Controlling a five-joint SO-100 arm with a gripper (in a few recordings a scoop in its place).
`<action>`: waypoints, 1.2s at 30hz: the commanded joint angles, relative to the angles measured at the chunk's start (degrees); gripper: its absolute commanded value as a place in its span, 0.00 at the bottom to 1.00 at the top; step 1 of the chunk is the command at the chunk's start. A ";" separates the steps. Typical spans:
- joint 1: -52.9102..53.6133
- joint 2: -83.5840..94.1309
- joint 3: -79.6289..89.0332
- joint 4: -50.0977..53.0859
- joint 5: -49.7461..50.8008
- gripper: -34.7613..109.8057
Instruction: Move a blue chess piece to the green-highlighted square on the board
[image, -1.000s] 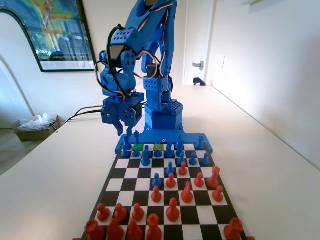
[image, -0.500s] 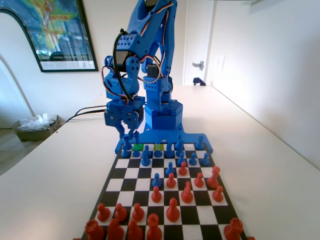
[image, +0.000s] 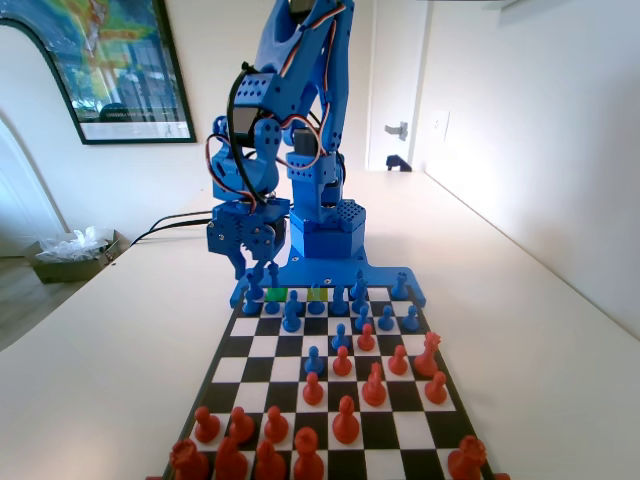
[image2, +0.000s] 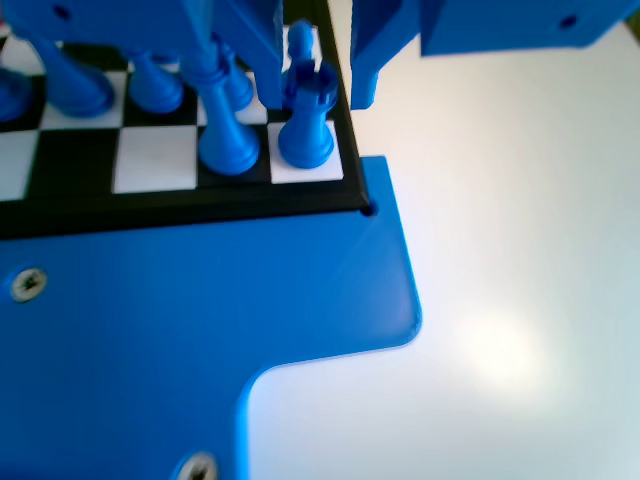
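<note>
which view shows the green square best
The fixed view: the green square sits in plain sight in the board's far row, with one square between it and a paler yellow-green square, below and to the right of the gripper. The wrist view takes in a board corner with a blue rook and white and black squares, no green tint.

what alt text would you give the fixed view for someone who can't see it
A blue robot arm's gripper hangs low over the far left corner of a chessboard, just above the blue back-row pieces, nothing visibly held. Right of it in that row, one square is tinted green. Blue pieces crowd the far end and red pieces the near end, on a white table.
</note>
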 joint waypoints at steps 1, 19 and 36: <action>-0.62 1.05 1.14 -1.23 -0.18 0.31; 0.09 0.62 2.11 -2.72 -3.08 0.25; 0.35 1.14 -13.10 18.11 -1.14 0.25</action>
